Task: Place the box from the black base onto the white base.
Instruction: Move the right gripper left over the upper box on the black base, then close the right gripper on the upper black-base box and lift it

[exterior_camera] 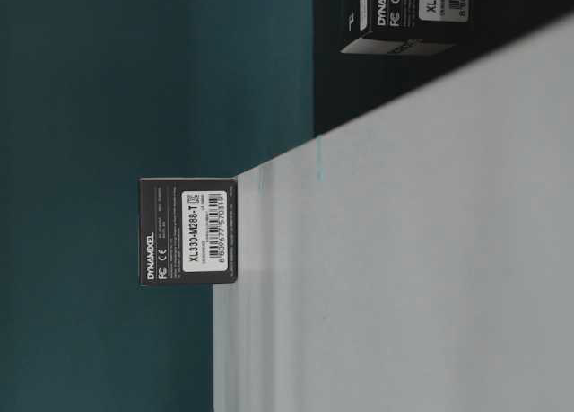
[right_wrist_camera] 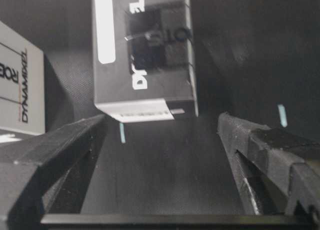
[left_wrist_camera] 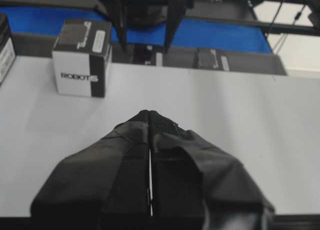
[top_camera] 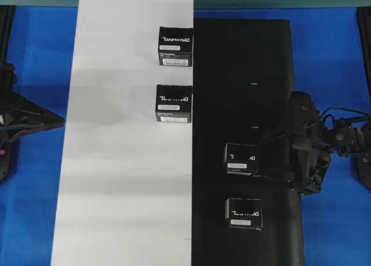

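Now the right hand [right_wrist_camera: 160,140] is spread wide on the black base [top_camera: 261,75], the box [top_camera: 242,159] lying just ahead of its fingertips, ungripped; the left hand [left_wrist_camera: 150,115] is pressed together over the white base [top_camera: 116,161], where two boxes sit

Four boxes [top_camera: 175,46], one white base [top_camera: 116,161], one black base [top_camera: 243,57].

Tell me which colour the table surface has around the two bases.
Blue. The table shows it best in the overhead view, beside the white base and black base.
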